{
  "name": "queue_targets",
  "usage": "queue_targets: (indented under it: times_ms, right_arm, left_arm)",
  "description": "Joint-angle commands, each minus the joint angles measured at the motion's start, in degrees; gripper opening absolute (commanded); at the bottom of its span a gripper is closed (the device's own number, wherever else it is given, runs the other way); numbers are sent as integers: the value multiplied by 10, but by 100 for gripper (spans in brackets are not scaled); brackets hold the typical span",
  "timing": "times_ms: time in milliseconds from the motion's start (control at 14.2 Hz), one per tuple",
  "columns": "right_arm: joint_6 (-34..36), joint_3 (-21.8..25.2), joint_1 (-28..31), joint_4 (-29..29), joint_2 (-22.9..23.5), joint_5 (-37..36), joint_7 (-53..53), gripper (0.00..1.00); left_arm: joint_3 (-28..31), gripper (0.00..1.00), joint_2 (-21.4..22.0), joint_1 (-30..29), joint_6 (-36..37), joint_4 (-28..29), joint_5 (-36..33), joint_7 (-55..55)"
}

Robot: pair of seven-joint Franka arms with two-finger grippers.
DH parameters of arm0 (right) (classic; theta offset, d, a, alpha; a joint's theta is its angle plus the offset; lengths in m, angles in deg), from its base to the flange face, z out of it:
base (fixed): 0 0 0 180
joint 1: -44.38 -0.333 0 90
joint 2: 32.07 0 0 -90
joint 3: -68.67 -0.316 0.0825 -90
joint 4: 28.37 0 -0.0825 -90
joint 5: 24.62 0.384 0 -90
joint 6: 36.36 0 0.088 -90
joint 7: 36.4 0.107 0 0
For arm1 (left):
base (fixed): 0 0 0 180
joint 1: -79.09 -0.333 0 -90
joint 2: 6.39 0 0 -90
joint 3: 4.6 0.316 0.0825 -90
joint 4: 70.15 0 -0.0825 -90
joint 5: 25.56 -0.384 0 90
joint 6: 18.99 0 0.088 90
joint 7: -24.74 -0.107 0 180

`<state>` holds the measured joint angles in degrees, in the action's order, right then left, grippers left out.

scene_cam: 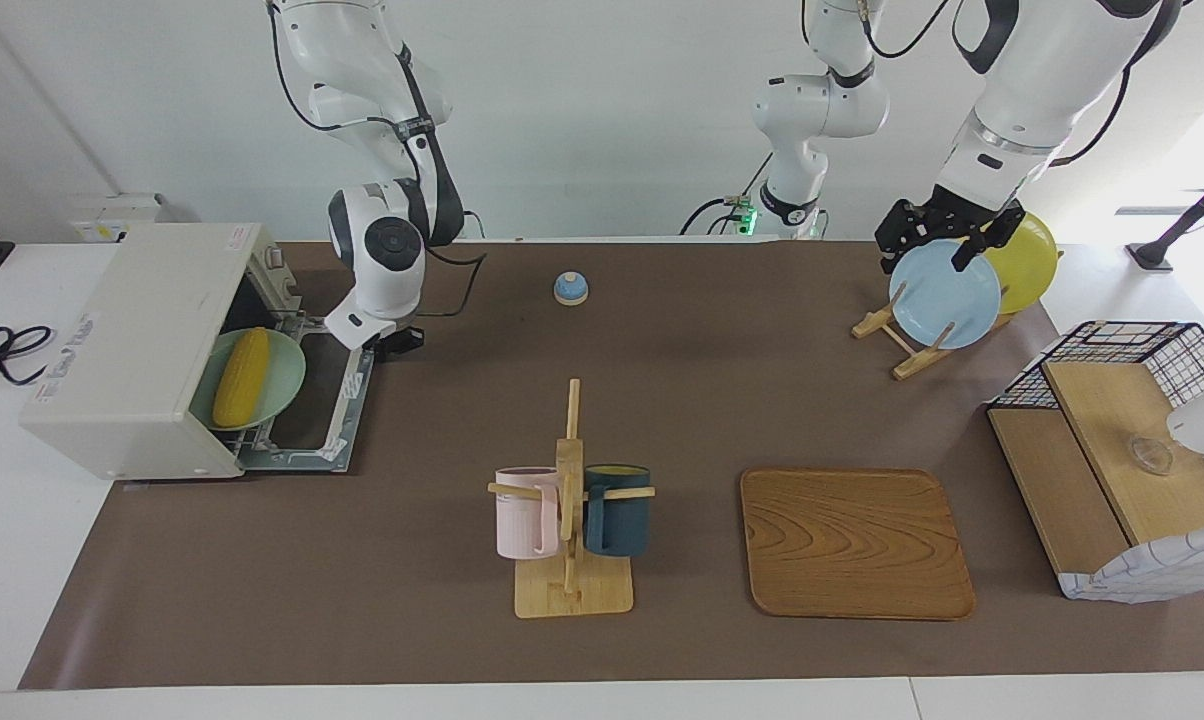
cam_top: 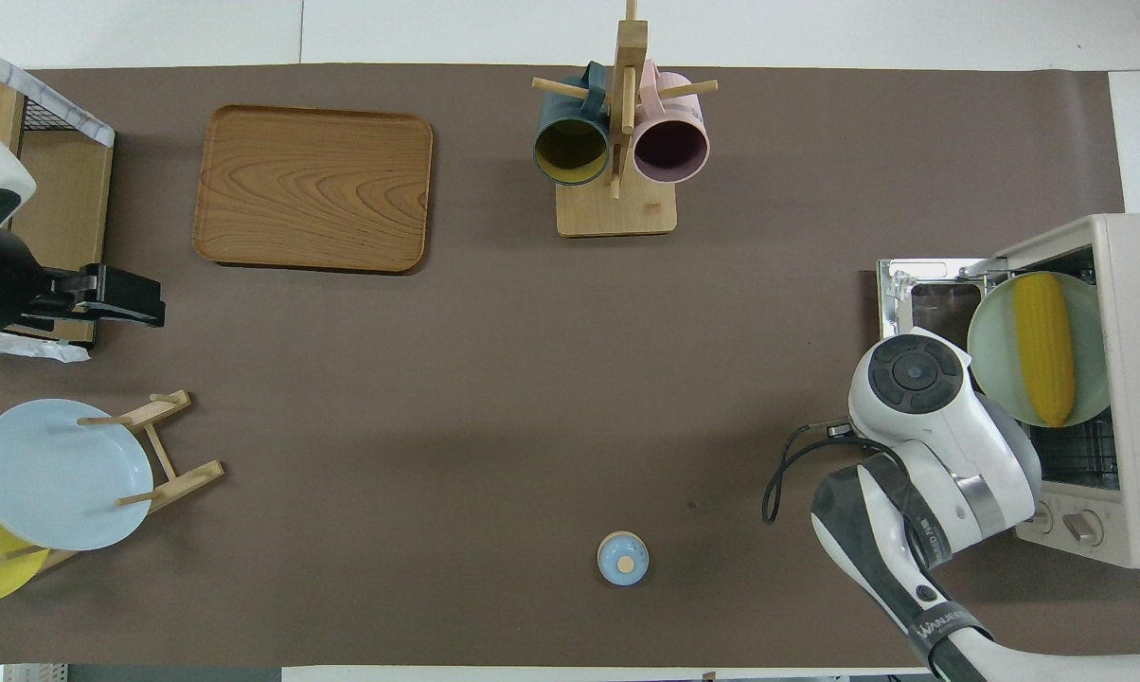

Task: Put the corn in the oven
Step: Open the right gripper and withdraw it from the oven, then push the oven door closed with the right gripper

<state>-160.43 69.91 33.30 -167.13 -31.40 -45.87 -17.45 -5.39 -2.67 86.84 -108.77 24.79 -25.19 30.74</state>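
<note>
Corn point(scene_cam: 241, 376) lying on pale green plate point(scene_cam: 284, 378), plate sitting on wire rack in the mouth of oven point(scene_cam: 132, 350), part of it jutting out over the dropped glass door point(scene_cam: 324, 400). Oven stands at my right arm's end of the worktop.

Step in hand, as I judge it: placing looks done or nearly so; plate not yet fully inside, door not yet up. Next move would call for nudging the plate deeper, or lifting the door by its outer edge, without tipping the cob off.

My right pincer point(scene_cam: 400, 342) hangs just above the door's corner nearest my base, fingertips closed together, nothing held. Corn sits apart from it, toward the oven cavity, not touching.

My left pincer point(scene_cam: 947, 245) waits high up, clear of the blue plate point(scene_cam: 944, 294) on its wooden stand, at the left arm's end; jaws spread wide, gripping nothing that I can make out.
</note>
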Motion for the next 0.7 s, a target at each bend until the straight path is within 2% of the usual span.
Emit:
queue_targets:
  times_ms: [0, 211, 352, 633]
  right_arm:
    - [42, 0, 5, 9, -18, -30, 14, 0]
    - [56, 0, 5, 19, -19, -45, 10, 0]
    - [91, 0, 5, 43, -20, -50, 2, 0]
    - [152, 3, 23, 88, -36, -53, -73, 0]
  left_arm:
    - [-4, 100, 1, -7, 7, -5, -6, -4]
    - [-4, 100, 1, -7, 7, -5, -6, -4]
    - [-4, 100, 1, -7, 7, -5, -6, -4]
    - [-4, 100, 0, -7, 6, -5, -6, -3]
